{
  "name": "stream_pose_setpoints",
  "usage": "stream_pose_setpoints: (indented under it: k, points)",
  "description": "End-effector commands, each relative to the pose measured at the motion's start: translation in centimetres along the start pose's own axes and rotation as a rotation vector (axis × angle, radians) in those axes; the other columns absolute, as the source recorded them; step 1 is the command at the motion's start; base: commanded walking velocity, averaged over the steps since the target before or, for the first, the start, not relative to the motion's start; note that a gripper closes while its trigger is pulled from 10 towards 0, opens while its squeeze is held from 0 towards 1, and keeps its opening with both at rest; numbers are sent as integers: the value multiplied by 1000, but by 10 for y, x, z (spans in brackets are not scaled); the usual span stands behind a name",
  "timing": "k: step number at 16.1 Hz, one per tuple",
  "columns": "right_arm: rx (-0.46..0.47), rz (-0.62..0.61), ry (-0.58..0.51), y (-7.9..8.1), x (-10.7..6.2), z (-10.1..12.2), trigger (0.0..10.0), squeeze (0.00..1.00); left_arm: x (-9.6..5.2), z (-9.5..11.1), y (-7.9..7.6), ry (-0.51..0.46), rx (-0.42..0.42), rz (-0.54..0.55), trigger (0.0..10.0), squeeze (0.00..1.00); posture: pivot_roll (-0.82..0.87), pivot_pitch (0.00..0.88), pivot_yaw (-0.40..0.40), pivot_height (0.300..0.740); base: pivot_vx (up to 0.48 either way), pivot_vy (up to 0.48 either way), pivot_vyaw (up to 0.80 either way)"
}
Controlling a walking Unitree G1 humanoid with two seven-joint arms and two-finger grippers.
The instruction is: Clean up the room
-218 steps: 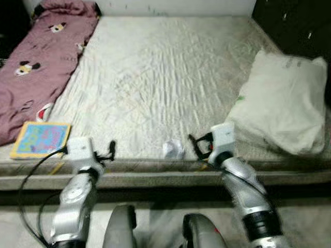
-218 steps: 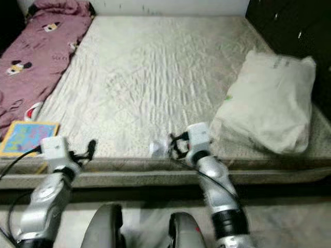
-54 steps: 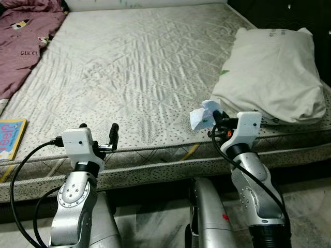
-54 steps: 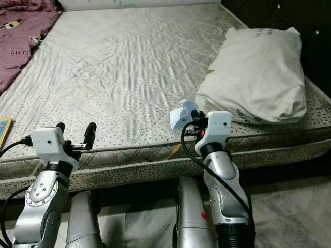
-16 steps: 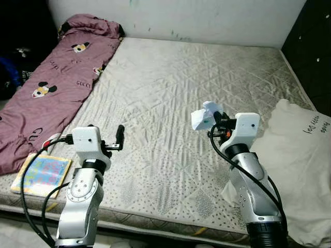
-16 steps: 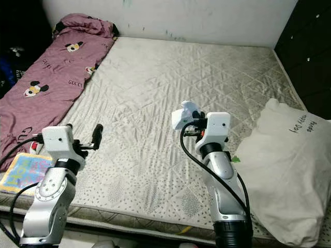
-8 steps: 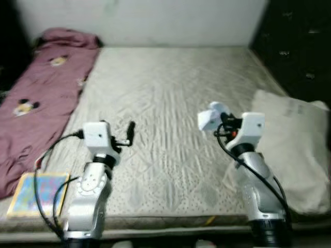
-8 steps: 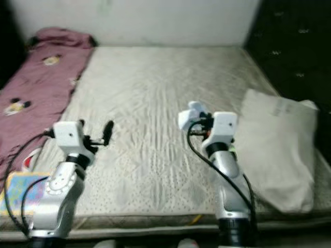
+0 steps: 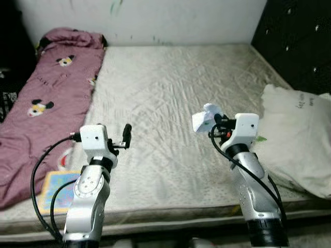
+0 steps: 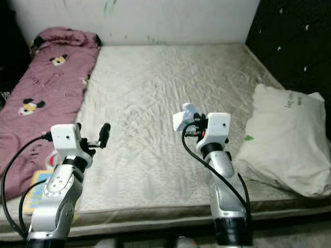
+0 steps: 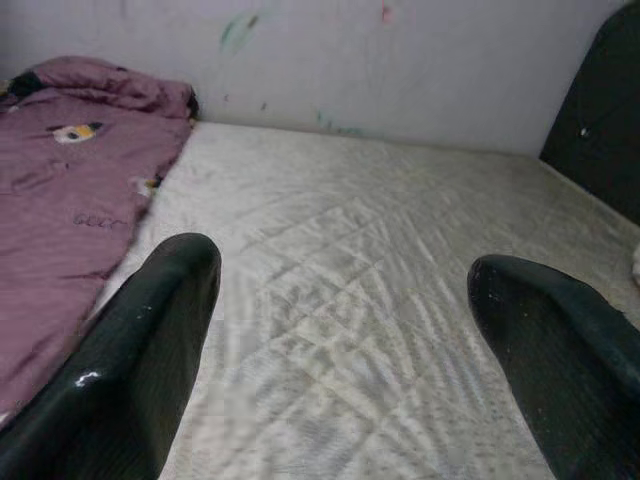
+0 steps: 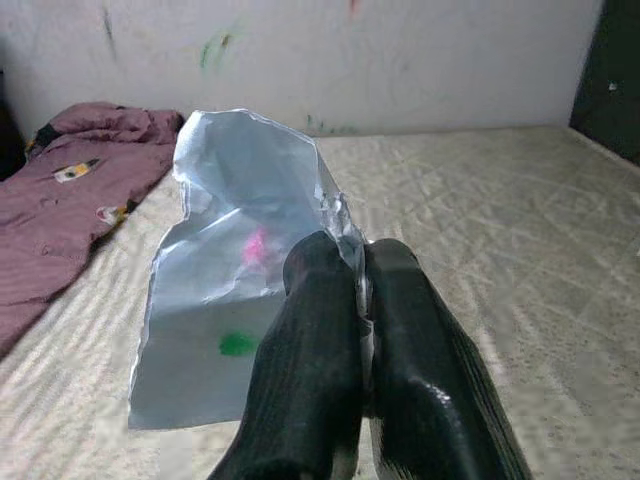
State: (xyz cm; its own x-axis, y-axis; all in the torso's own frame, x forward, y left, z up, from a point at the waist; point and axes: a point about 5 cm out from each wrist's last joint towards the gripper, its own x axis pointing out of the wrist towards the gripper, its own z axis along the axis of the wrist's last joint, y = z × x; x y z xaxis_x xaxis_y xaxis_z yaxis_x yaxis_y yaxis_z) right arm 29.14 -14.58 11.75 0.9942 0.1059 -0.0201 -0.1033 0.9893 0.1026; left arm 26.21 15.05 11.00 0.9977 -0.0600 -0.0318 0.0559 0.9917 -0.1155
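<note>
A crumpled white paper scrap [image 9: 204,118] hangs above the mattress [image 9: 170,88], pinched in my right gripper [image 9: 216,123], which is shut on it. In the right wrist view the paper scrap [image 12: 235,300] shows pink and green marks, with the black fingers [image 12: 320,330] pressed together on its edge. My left gripper [image 9: 127,135] is held above the near left part of the mattress, open and holding nothing; in the left wrist view its fingers [image 11: 150,350] stand wide apart.
A maroon cartoon-print blanket [image 9: 46,98] runs down the bed's left side. A colourful picture book [image 9: 62,190] lies near the front left corner. A white pillow [image 9: 297,139] lies at the right edge, by a dark headboard [image 9: 295,41]. A pale wall [image 9: 145,20] rises behind.
The view has sharpened and shifted a little since half a second ago, so the camera moved. Both grippers keep their poses, the right one still holding the paper scrap.
</note>
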Motion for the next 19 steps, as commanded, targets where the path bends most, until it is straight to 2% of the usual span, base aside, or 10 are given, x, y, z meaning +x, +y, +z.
stream_pose_setpoints:
  k: [1, 4, 8, 11, 16, 19]
  points:
    - [-2, 24, -26, 6, 3, 7, 10000, 0, 0, 3, 7, -8, 14, 30, 10000, 0, -90, 0, 2, 740, 0, 480, 0]
    - [-44, 50, -40, 12, 4, 8, 10000, 0, 0, 7, 7, -47, 5, 29, 10000, 0, -88, 0, 0, 740, 0, 287, 0]
    - [-40, 50, -38, 12, 4, 7, 10000, 0, -1, 5, 8, -22, -11, 31, 10000, 0, -88, 0, 1, 740, 0, 0, 0]
    - [-38, 54, -40, 13, 4, 7, 10000, 0, -1, 3, 7, -6, -27, 22, 10000, 0, -88, 2, 1, 740, 0, 480, 0]
    - [-87, 35, -46, 12, 6, 7, 10000, 0, 0, 3, 7, -3, -31, 16, 10000, 0, -90, 6, 2, 740, 0, 480, 0]
    - [-72, 41, -45, 13, 6, 7, 10000, 0, 0, 3, 6, -9, -45, 9, 10000, 0, -91, 8, 2, 740, 0, 480, 0]
